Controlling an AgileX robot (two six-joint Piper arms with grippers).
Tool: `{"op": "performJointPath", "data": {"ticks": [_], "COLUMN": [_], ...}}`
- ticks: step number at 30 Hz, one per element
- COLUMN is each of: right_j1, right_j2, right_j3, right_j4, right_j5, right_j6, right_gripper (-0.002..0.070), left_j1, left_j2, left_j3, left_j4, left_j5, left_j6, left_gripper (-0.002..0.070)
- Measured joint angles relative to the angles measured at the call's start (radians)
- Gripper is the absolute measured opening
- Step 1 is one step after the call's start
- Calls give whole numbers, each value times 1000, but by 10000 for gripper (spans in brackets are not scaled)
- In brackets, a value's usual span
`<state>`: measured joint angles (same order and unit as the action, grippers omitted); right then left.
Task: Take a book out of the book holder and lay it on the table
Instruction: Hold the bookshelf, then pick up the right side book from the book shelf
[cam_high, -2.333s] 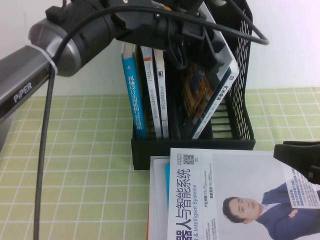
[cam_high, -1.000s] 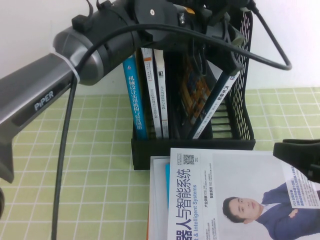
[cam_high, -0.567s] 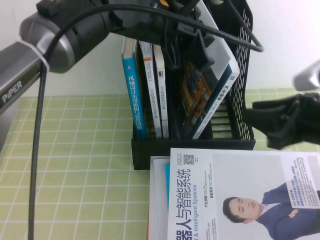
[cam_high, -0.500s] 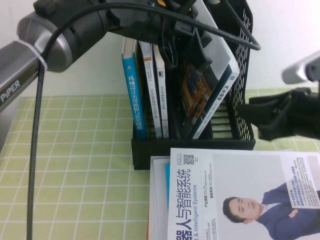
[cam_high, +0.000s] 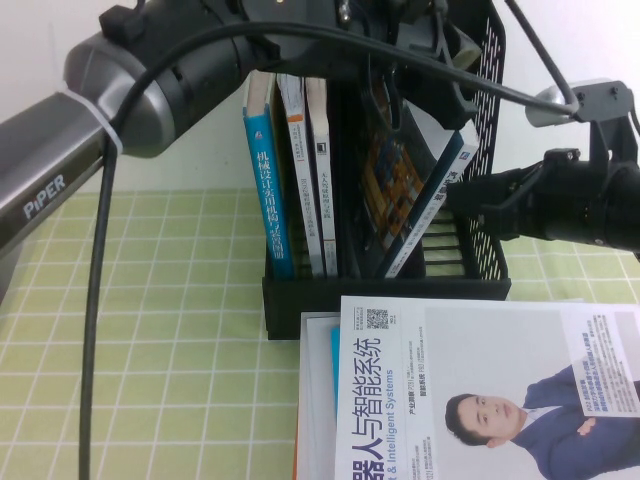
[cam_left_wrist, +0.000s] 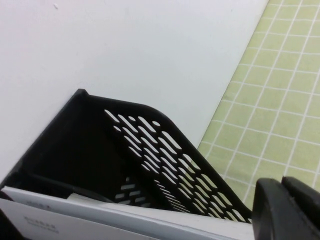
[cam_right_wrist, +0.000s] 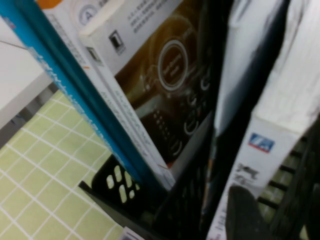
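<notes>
Green grid-printed cloth covers the counter (cam_high: 150, 350), with a plain white wall behind the black mesh book holder (cam_high: 488, 150), as I run the two arms from my remote station.

The book (cam_high: 437, 203) I am after, its teal and white spine showing, has not come out: it leans in the holder's right-hand compartment, tipped toward the right mesh wall, with the orange-patterned volume (cam_high: 385, 185) just left of it. Three more books (cam_high: 290, 180) stand upright in the holder's left compartments.

My left end effector (cam_high: 420, 85) hangs over the top of the holder, right at the leaning book's upper edge; whether it has a grasp on that edge I cannot tell. My right end effector (cam_high: 465, 195) reaches in from the holder's right side, close to the mesh wall at mid-height, and it is partly open.

A white book with a man in a blue suit (cam_high: 480, 390) lies flat on the counter directly in front of the holder.

By my reading the job is at an early stage: the approach is made, while the lift clear of the dividers and the laying flat on the cloth remain.
</notes>
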<state>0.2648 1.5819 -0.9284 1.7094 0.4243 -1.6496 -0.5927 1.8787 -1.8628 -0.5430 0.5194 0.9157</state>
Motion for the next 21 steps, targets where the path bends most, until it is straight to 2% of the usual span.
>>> {"op": "performJointPath", "data": {"ticks": [7,14,21], "right_j1": [0,0,0], "right_j2": [0,0,2], "right_j3": [0,0,0], "right_j4": [0,0,0], "right_j5": [30,43,46], "right_j6": [1,1,1], "right_gripper": [272,272,272], "left_j1": [-1,-2,6], "left_j2": [6,12,-4], "left_j3": [0,0,-9], "left_j4": [7,102,216], "left_j5": [16,63,101], "left_j6": [3,0,-118], "left_gripper": [-3,-3,-3]}}
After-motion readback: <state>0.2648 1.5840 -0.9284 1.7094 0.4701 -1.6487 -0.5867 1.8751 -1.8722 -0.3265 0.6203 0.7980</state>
